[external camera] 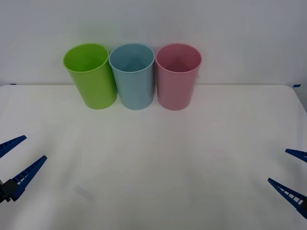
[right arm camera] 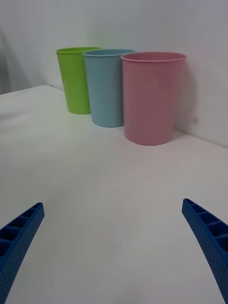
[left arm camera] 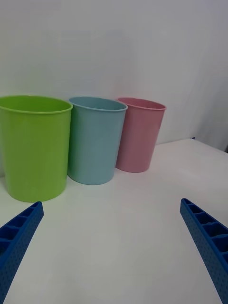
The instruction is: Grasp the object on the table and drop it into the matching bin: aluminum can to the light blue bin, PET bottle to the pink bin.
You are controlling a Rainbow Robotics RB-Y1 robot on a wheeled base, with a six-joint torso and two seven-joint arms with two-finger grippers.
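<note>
Three bins are standing upright in a row at the far edge of the table (external camera: 153, 158), w/ a plain pale wall behind them. Taking the light blue bin (external camera: 133, 75) as the landmark: the lime green bin (external camera: 90, 74) is sitting just to its left, rims touching or very nearly so, and the pink bin (external camera: 177, 75) is sitting just to its right, about as close. All three are showing open mouths, and nothing can be made out inside them from the front view.

The left gripper (external camera: 17, 157) is hovering high over the table, well apart from the light blue bin, toward the near-left corner, its blue ribbed fingers (left arm camera: 19, 237) spread wide & pinching nothing. The right gripper (external camera: 291, 168) is hovering well apart from the light blue bin too, toward the near-right corner, its fingers (right arm camera: 209, 232) likewise spread wide w/ nothing between them.

The bottle can't be seen on the table or in either gripper, so its place can't be told.
</note>
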